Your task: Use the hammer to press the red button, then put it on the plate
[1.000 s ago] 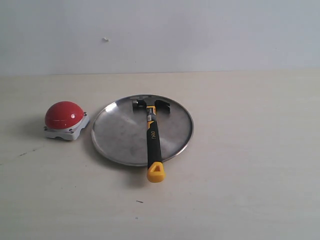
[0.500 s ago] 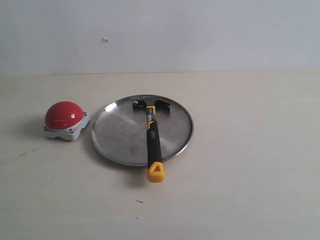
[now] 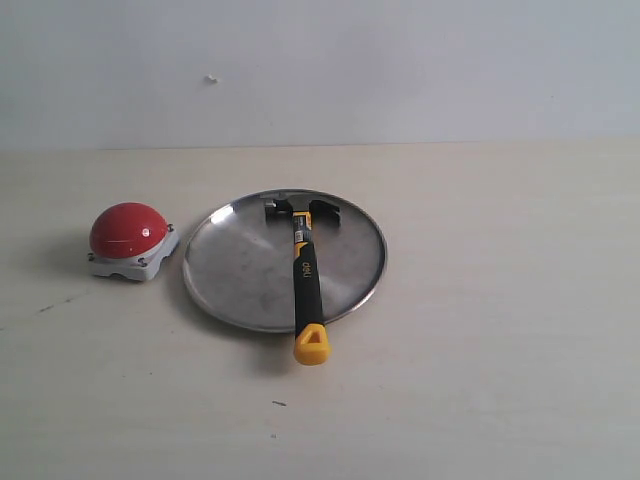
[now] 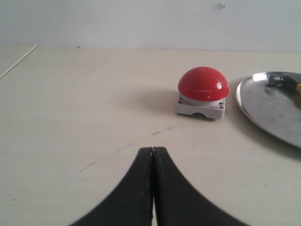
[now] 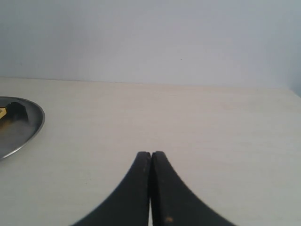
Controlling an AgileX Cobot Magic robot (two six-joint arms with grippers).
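Note:
The hammer (image 3: pixel 303 270) lies across the silver plate (image 3: pixel 240 270), its dark head at the far rim and its yellow end hanging over the near rim onto the table. The red button (image 3: pixel 129 230) on its grey base stands just left of the plate. Neither arm shows in the exterior view. In the left wrist view my left gripper (image 4: pixel 152 149) is shut with nothing in it, well short of the red button (image 4: pixel 203 84) and the plate (image 4: pixel 268 106). My right gripper (image 5: pixel 151 153) is shut and empty over bare table, with the plate's edge (image 5: pixel 28 129) off to one side.
The pale wooden table (image 3: pixel 500 300) runs back to a plain light wall (image 3: pixel 400 70). A thin dark scratch (image 4: pixel 108 155) marks the tabletop in front of the left gripper.

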